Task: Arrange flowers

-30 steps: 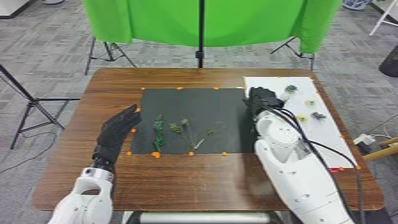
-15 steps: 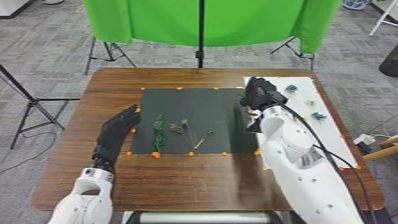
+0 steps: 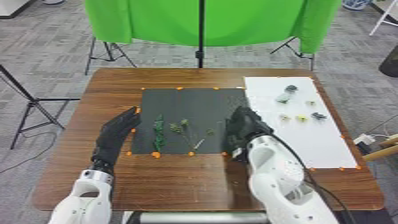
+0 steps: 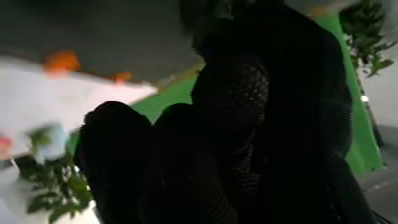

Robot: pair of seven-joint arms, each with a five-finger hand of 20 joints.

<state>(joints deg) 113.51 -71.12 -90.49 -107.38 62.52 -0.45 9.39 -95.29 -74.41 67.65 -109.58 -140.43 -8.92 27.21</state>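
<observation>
In the head view my right hand (image 3: 242, 122) is over the right edge of the dark mat (image 3: 173, 100), beside the white sheet (image 3: 302, 147). Whether it holds anything, I cannot tell. On the mat lie a long green sprig (image 3: 159, 132), a branching sprig (image 3: 185, 128) with a pale stem, and a small piece (image 3: 210, 132). Several flower heads rest on the sheet, among them a yellow one (image 3: 302, 118) and a blue-grey one (image 3: 319, 116). My left hand (image 3: 118, 127), fingers straight, is at the mat's left edge. The black glove of my right hand (image 4: 195, 175) appears in the right wrist view.
Orange markers (image 3: 155, 155) line the edges of mat and sheet. A green cloth (image 3: 258, 25) hangs behind the brown table (image 3: 169, 185). Leafy green plants (image 4: 58, 185) are visible past the glove in the right wrist view.
My right hand has moved left and nearer, from the border of the white sheet to the dark mat's right part, uncovering flower heads on the sheet. The left hand has kept still.
</observation>
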